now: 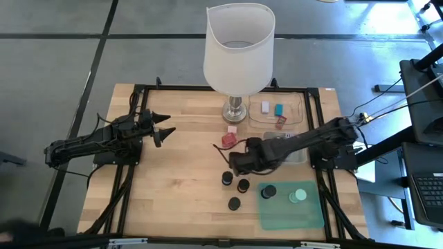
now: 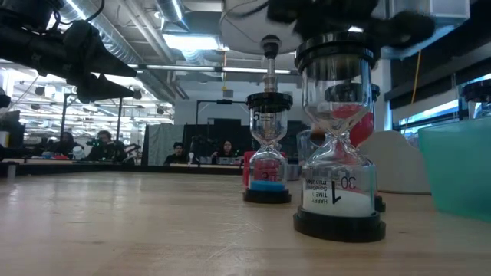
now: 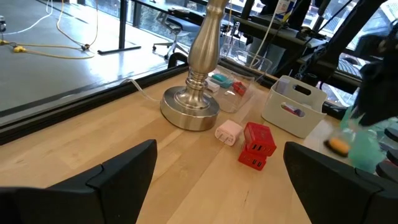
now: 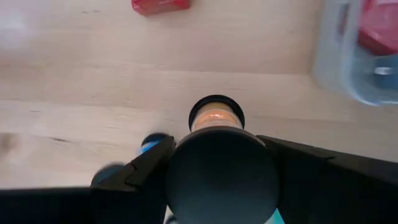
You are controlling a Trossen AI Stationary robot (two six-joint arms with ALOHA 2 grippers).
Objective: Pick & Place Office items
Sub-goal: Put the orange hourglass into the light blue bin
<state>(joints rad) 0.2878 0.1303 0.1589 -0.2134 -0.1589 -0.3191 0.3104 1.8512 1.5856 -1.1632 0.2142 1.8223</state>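
A: How far are you?

B: Your right gripper [image 1: 239,163] clamps a black-capped sand timer [image 4: 221,177] mid-table; three black-capped timers [image 1: 235,204] wait beside the green mat [image 1: 313,218], one sits on it.

A: Unclear?

B: The timer's lower half is hidden; your left gripper [image 1: 165,126] hovers spread near the left edge.

Black-capped sand timers stand upright on the wood: one [image 1: 227,178] nearest the middle, another [image 1: 243,185] just beside it, a third [image 1: 234,203] nearer the front edge (black from above). A fourth [image 1: 268,191] stands on the green mat by a mint-green disc [image 1: 298,196]. A red block [image 1: 229,138] and a small pink block [image 1: 232,128] lie near the lamp base.
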